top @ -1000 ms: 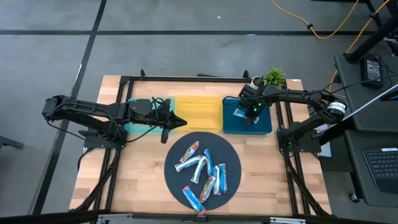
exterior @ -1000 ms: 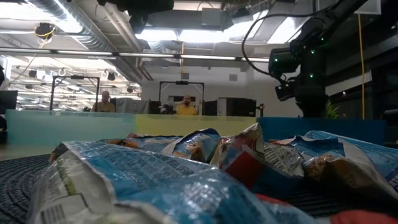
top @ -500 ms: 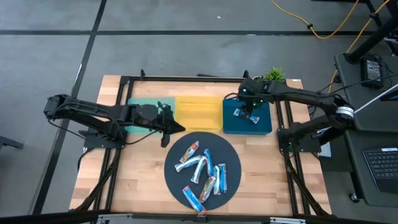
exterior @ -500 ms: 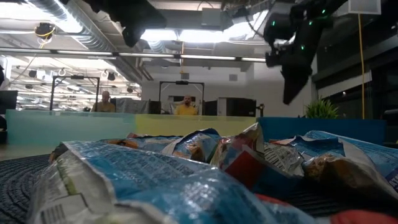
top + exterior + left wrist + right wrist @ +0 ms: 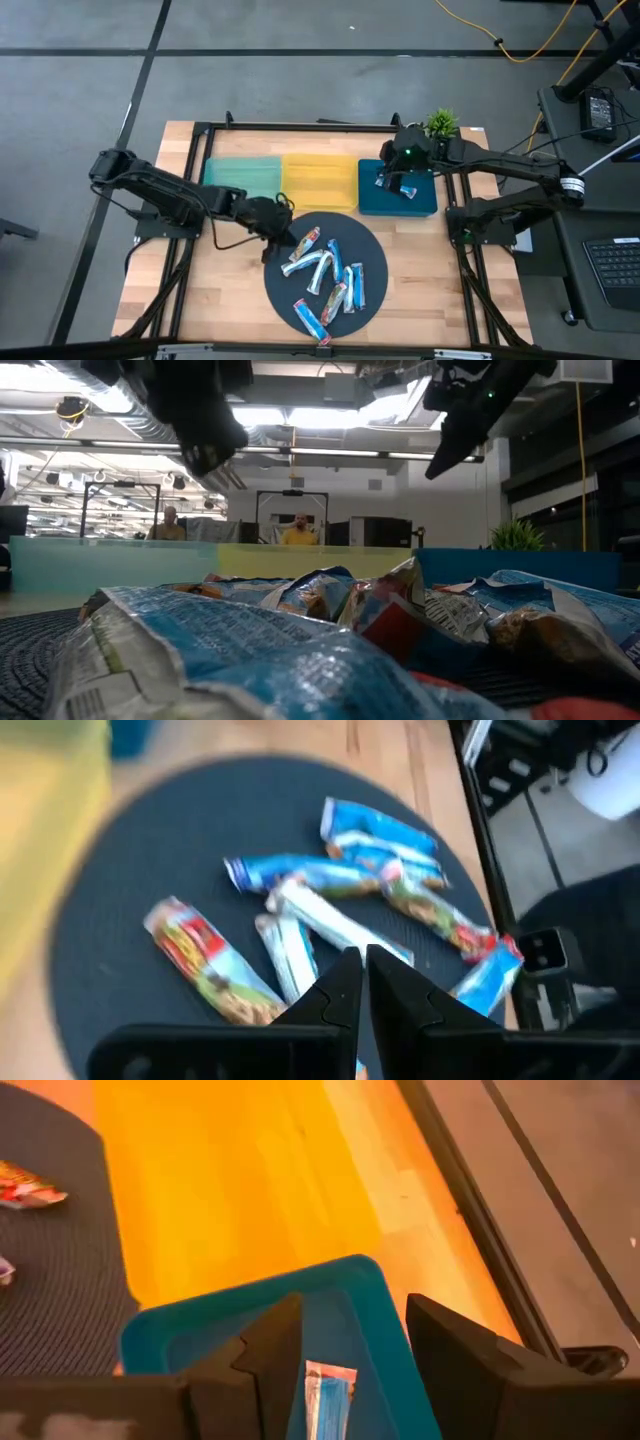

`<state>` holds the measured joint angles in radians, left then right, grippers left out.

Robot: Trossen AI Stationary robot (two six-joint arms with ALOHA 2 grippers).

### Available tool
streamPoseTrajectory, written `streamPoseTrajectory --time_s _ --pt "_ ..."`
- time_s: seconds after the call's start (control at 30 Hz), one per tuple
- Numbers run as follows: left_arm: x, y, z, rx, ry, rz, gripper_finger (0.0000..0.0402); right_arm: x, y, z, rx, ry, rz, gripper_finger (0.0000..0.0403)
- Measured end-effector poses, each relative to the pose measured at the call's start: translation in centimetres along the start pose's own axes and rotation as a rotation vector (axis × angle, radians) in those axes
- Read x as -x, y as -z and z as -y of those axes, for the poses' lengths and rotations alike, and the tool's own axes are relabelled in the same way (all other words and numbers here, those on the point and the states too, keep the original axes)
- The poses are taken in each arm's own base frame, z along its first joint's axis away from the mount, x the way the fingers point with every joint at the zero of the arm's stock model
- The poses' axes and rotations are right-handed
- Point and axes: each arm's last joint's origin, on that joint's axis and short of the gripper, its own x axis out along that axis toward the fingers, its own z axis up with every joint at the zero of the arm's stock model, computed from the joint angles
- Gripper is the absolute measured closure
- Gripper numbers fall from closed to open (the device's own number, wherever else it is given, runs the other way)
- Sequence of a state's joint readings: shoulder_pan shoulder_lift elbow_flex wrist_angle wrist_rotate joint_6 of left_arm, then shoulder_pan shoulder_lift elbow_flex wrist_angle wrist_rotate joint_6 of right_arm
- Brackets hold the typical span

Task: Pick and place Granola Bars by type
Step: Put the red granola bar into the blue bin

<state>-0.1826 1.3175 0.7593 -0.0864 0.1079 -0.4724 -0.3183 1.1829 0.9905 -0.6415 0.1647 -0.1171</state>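
Several granola bars [image 5: 327, 272] in blue, silver-white and red-brown wrappers lie in a loose heap on a dark round mat [image 5: 285, 285]. They also show in the left wrist view [image 5: 340, 890]. One blue bar [image 5: 397, 185] lies flat in the blue tray [image 5: 425, 200] and shows in the right wrist view [image 5: 327, 1392]. My left gripper [image 5: 284, 230] is shut and empty above the mat's far-left edge [image 5: 360, 965]. My right gripper [image 5: 398, 168] hovers open and empty over the blue tray, its fingers either side of the blue bar and above it [image 5: 350, 1330].
A teal tray [image 5: 240, 180] and a yellow tray [image 5: 320, 180] stand in a row with the blue one along the far side. A small green plant [image 5: 441, 124] stands behind the blue tray. Bare wood shows on both sides of the mat. People sit far off in the room [image 5: 298, 530].
My left gripper has gone from over the teal and yellow trays toward the table's near edge, to the mat's far-left rim. My right gripper has risen from the blue tray, where the blue bar stays lying.
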Motion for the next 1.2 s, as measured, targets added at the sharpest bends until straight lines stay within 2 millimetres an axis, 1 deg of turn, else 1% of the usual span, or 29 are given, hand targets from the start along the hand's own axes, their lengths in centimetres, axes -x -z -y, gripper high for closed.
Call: streamPoseTrajectory --time_s 0.1,0.2,0.37,0.53,0.7,0.87,1.2 --pt "-1.1 0.6 -0.2 0.040 -0.008 -0.046 0.0381 0.1 0.0 -0.2 0.013 -0.006 0.004 0.0219" --pt "-2.1 1.1 -0.4 0.064 -0.023 -0.083 0.0361 0.1 -0.1 -0.6 0.065 -0.013 0.007 0.0219" --pt "-3.4 1.9 -0.9 0.103 -0.058 -0.130 0.0303 0.2 -0.1 -1.1 0.135 -0.028 0.012 0.0220" --pt "-4.7 2.6 -1.5 0.152 -0.105 -0.162 0.0244 0.3 -0.1 -1.4 0.178 -0.035 0.014 0.0235" --pt "-5.9 3.5 -2.2 0.213 -0.156 -0.197 0.0207 0.3 -0.1 -1.4 0.204 -0.038 0.010 0.0252" --pt "-7.0 4.1 -2.7 0.262 -0.203 -0.201 0.0196 0.3 -0.1 -1.4 0.228 -0.039 0.009 0.0260" --pt "-8.1 4.6 -3.2 0.322 -0.230 -0.197 0.0200 0.3 -0.1 -1.4 0.229 -0.041 0.010 0.0261"
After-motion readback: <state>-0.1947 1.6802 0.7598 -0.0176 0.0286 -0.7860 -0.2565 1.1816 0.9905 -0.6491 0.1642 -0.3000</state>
